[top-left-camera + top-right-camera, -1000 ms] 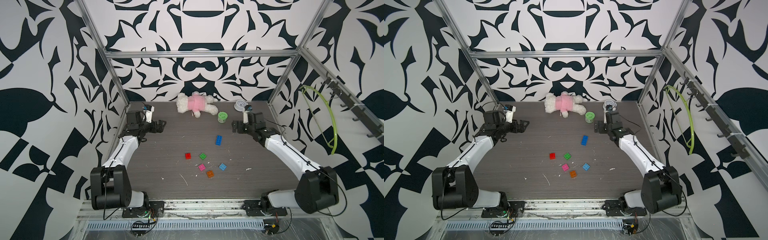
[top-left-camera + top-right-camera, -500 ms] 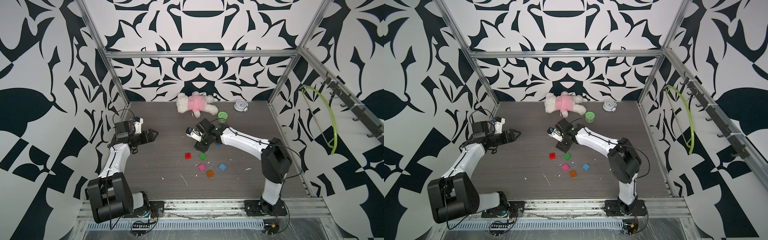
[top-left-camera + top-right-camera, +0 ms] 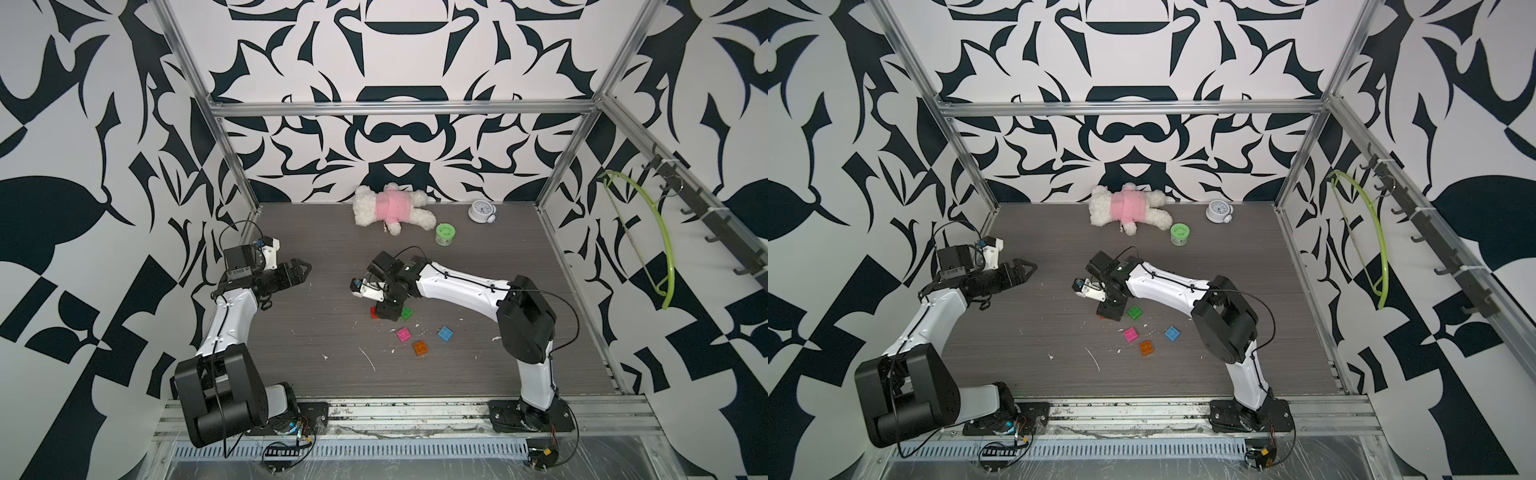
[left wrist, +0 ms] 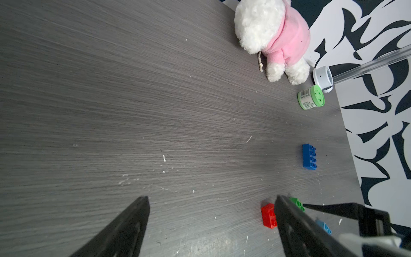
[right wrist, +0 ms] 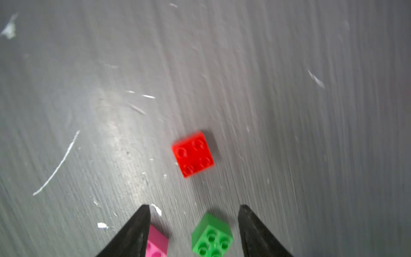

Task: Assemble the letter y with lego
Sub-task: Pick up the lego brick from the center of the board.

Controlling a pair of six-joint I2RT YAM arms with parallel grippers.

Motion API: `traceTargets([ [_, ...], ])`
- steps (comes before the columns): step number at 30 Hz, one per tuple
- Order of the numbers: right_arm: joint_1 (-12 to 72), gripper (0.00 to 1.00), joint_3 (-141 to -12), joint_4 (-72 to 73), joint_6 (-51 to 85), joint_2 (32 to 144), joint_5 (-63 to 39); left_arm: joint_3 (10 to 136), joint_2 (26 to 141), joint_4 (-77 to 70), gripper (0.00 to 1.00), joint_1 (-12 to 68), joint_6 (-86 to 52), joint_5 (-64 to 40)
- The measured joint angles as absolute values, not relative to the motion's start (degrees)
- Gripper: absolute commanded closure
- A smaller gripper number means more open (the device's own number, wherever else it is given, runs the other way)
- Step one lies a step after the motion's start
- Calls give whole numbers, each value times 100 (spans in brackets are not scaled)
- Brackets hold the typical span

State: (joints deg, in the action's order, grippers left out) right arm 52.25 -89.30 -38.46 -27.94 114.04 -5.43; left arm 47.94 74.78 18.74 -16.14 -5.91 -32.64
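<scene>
The right gripper [image 5: 194, 207] is hanging low over the table [image 3: 316, 332], its jaws standing partly apart and gripping nothing. The green brick [image 5: 211, 235] is lying on the wood between the two fingers, the red brick [image 5: 193, 154] is lying a little ahead of the tips, and the pink brick [image 5: 156, 243] is peeking out beside one finger. This wrist picture is somewhat blurred. In both top views the gripper is covering the spot between the red and the green one. The pink brick, the light blue brick [image 3: 445, 333] and the orange brick [image 3: 420, 348] are lying loose nearer the front edge, each apart from the others. The longer dark blue brick [image 4: 309, 156] is showing only in the left wrist view, alone on the table. The left gripper [image 4: 211, 198] is hovering at the left side, jaws wide and empty, well apart from all the lego.
</scene>
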Motion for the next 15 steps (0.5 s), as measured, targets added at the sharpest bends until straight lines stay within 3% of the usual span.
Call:
traceTargets([
  [7,5065,32,-8781,-3463,-4086,11552,-1068,4742,7474,1872,7,-1682,-600,-3321],
  [15,4845,35,-8967,-3367,-4501,12066,-1406,4737,7474,1868,7,-1697,-600,-3371],
])
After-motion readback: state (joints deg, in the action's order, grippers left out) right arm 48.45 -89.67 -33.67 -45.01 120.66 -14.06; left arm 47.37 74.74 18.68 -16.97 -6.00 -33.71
